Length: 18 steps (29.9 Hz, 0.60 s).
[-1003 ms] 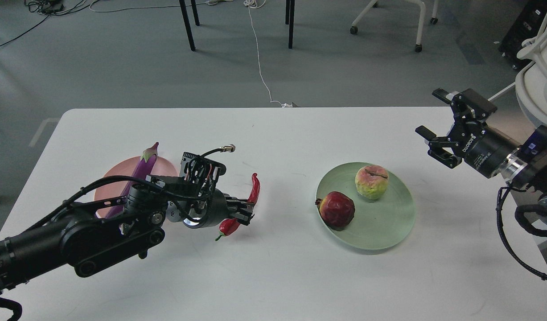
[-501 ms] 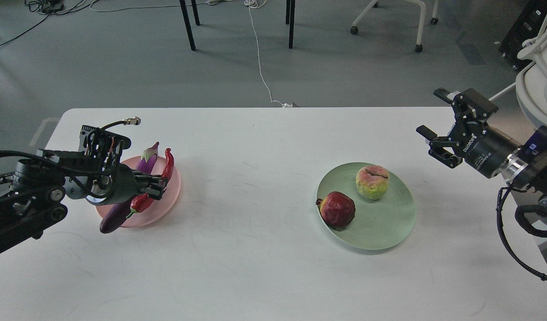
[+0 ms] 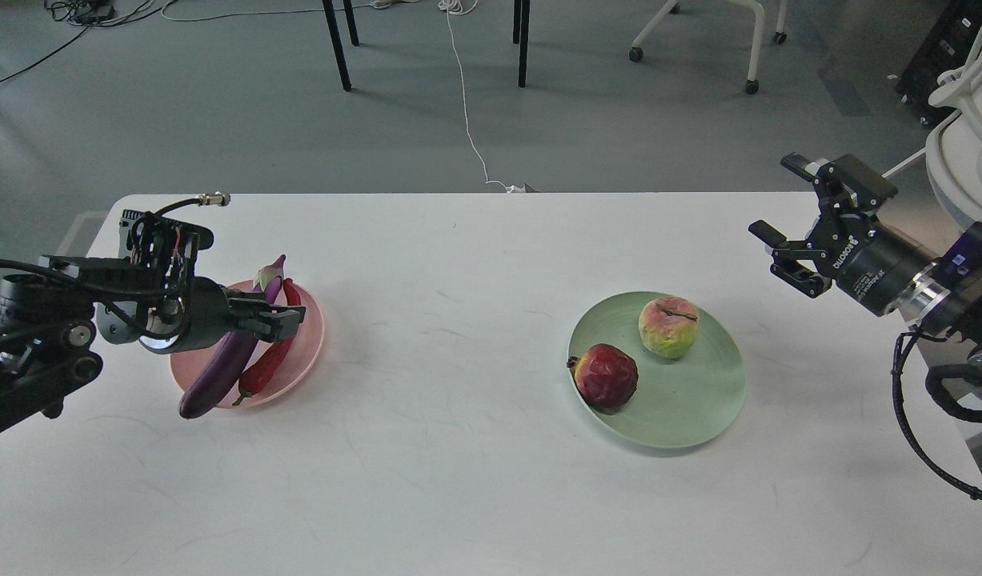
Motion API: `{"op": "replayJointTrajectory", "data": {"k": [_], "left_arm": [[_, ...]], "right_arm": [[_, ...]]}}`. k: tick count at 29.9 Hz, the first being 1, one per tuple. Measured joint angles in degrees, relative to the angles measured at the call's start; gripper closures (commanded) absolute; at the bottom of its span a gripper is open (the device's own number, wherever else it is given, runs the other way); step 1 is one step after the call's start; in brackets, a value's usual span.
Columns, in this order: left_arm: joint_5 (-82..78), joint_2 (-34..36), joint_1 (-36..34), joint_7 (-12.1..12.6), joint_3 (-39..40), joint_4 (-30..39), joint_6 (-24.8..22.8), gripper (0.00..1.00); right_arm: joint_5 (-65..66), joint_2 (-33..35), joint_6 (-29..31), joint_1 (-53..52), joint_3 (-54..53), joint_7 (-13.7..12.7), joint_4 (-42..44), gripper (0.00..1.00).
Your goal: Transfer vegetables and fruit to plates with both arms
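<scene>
Eggplant [image 3: 222, 364] lies beside chili [image 3: 268, 358] under left claw [image 3: 286, 314].

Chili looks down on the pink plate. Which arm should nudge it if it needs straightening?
Left. Its gripper hangs right over the chili; the right gripper is beyond the green plate.

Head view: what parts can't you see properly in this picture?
- Pink plate: head view, mostly covered by the eggplant, chili pepper and left tool.
- Left tool: dark and small, so open or shut is unclear.
- Right arm: cut off by the right edge.
</scene>
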<state>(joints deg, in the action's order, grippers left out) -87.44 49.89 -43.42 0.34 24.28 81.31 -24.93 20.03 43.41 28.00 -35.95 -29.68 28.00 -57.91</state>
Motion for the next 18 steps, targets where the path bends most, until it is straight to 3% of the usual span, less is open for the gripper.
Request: {"op": "replayJointTrajectory", "data": {"k": [4,8,14,18], "left_arm": [[21.45,-2.51,1.10,-6.92,4.14,0.26,9.03,0.02],[45.75,-6.73,2.68,-10.85,5.66,0.26,19.18,0.02],[57.87,-17.95,16.88,-12.10,23.59,-2.23,22.58,0.02],[58.08,-23.19,23.07,-12.10,29.28,-3.89,22.59,0.02]], "right_arm": [[-0.28,-0.62,0.00,0.00,-1.01,0.00,0.11,0.01],[-0.42,-1.87,-1.79,0.03,-1.13,0.00,0.03,0.01],[-1.92,-4.26,-4.11,0.73,-1.13,0.00,0.07,0.01],[-4.75,-5.17,-4.17,2.75,-1.13,0.00,-0.07,0.01]]}}
